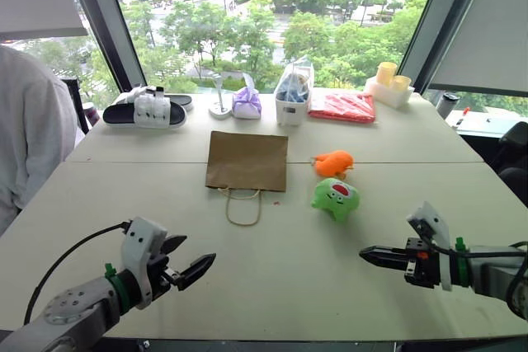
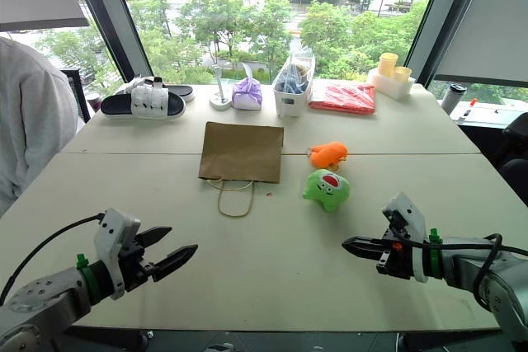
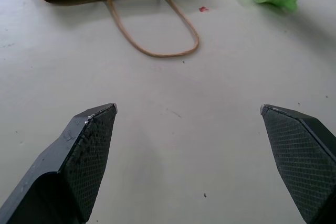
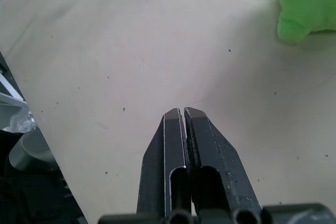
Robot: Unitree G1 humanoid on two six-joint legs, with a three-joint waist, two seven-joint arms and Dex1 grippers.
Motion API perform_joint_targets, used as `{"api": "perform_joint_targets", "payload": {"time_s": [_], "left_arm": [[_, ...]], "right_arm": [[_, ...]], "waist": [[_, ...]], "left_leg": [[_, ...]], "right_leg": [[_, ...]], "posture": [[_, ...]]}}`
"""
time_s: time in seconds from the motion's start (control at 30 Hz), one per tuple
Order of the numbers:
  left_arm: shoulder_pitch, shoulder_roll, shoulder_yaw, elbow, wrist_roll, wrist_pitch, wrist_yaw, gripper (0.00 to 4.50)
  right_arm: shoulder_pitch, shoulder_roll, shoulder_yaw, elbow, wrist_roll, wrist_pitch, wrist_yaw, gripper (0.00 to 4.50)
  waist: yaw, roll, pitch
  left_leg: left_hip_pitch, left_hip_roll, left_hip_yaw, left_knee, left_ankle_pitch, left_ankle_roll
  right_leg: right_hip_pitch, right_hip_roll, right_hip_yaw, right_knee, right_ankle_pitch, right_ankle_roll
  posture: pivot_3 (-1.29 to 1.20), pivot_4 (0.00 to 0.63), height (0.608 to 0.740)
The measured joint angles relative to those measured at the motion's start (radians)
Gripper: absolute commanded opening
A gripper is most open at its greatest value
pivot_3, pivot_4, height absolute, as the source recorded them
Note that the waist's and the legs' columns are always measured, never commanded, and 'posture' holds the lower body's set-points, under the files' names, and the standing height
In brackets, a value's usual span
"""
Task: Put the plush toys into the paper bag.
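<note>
Grippers first: we find the left gripper (image 1: 188, 263) with its two black fingers spread wide apart over bare tabletop, nothing between them; the right gripper (image 1: 365, 252) has its fingers pressed together, empty, pointing inward across the pale grey-beige table (image 1: 280, 286); the two stand well apart, each near the table's near edge. We note the plain brown kraft paper bag (image 1: 247, 161) lying flat toward the table's middle, its thin beige twine loop handle (image 1: 242, 208) trailing on the surface toward the robot; the bright green plush blob with a red-and-white mouth patch (image 1: 335, 198) sits on the table to the right of the bag, apart from it; the bright orange plush toy (image 1: 333, 162) lies just behind the green one, near the bag's right edge but not touching it. Along the far edge by the window we record a black-and-white sandal (image 1: 147, 110), a purple cloth pouch (image 1: 247, 102), a clear plastic bag of blue items (image 1: 294, 92), a flat red packet (image 1: 342, 106) and yellow cups in a white tray (image 1: 390, 81); a person's light sleeve (image 1: 29, 129) shows at the left.
</note>
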Motion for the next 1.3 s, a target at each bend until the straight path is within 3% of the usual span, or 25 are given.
{"api": "perform_joint_targets", "payload": {"time_s": [0.6, 0.7, 0.83, 0.93, 1.0, 1.13, 1.3], "left_arm": [[-0.035, -0.007, -0.028, 0.035, 0.027, -0.028, -0.042, 4.5], [-0.045, 0.06, -0.059, 0.046, 0.089, -0.069, -0.088, 4.5], [-0.207, 0.252, -0.148, 0.149, 0.267, -0.256, -0.274, 4.5], [-0.326, 0.293, -0.214, 0.222, 0.344, -0.393, -0.401, 4.5], [-0.414, 0.289, -0.32, 0.329, 0.416, -0.509, -0.508, 4.5], [-0.597, 0.209, -0.467, 0.612, 0.6, -0.747, -0.566, 4.5], [-0.785, 0.108, -0.538, 0.995, 0.761, -1.023, -0.56, 4.5]], "right_arm": [[0.012, 0.0, 0.0, -0.035, 0.001, 0.012, -0.025, 0.05], [0.013, 0.0, -0.001, -0.036, 0.002, 0.016, -0.031, 0.05], [-0.017, 0.001, 0.001, -0.037, 0.006, 0.035, -0.044, 0.05], [-0.039, 0.007, 0.003, -0.052, 0.013, 0.043, -0.06, 0.05], [-0.037, 0.025, 0.005, -0.069, 0.018, 0.054, -0.083, 0.05], [-0.024, 0.054, 0.012, -0.124, 0.021, 0.07, -0.125, 0.05], [0.003, 0.093, 0.011, -0.184, 0.038, 0.079, -0.175, 0.05]], "waist": [[0.0, 0.0, 0.0], [0.0, 0.0, 0.0], [0.003, 0.0, 0.0], [-0.001, 0.001, -0.001], [-0.002, 0.001, -0.001], [0.002, 0.001, 0.0], [-0.001, -0.001, 0.0]], "left_leg": [[0.0, 0.0, 0.0, 0.0, 0.0, 0.0], [0.0, -0.001, 0.001, 0.0, 0.0, 0.0], [0.0, -0.001, 0.001, 0.001, 0.0, 0.0], [0.0, -0.001, 0.003, 0.0, 0.0, 0.0], [0.0, -0.001, 0.003, -0.002, 0.0, 0.0], [0.0, -0.001, 0.002, -0.002, 0.0, 0.0], [0.0, -0.001, 0.002, -0.001, 0.0, 0.001]], "right_leg": [[0.0, 0.0, 0.0, 0.0, 0.0, 0.0], [0.0, 0.001, 0.0, 0.0, 0.0, 0.0], [0.0, 0.001, -0.001, 0.001, 0.001, -0.002], [0.0, 0.0, 0.0, -0.001, 0.001, -0.002], [-0.001, 0.0, 0.0, -0.001, 0.001, -0.001], [-0.002, 0.001, -0.002, 0.001, 0.002, -0.001], [-0.002, 0.001, -0.001, 0.001, 0.004, 0.003]], "posture": [[0.0, 0.15, 0.74], [0.0, 0.15, 0.74], [0.0, 0.15, 0.74], [0.0, 0.15, 0.74], [0.0, 0.15, 0.74], [0.0, 0.15, 0.74], [0.0, 0.15, 0.74]]}}
